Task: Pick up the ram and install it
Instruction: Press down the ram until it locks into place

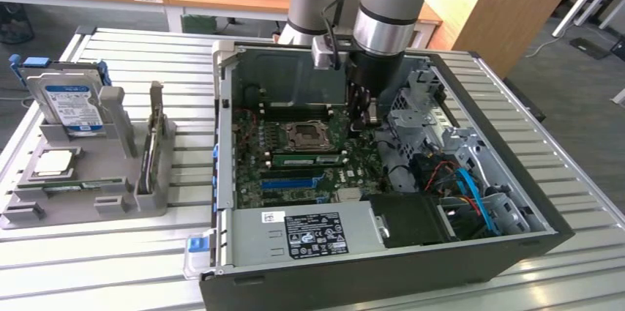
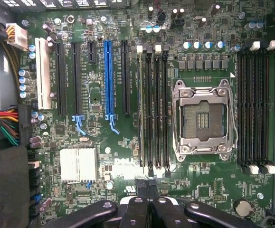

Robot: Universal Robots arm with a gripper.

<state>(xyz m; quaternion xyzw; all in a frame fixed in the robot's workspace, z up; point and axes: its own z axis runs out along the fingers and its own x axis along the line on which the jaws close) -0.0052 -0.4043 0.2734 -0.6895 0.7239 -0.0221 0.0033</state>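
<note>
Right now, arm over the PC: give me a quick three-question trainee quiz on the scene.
1. True or false: the CPU socket holds a chip.
2. The hard drive in the tray is: A standing up, B lying flat, C label face down.
3. Fill in: the gripper hangs over the ____.
Key: 1 false; 2 A; 3 motherboard.
</note>
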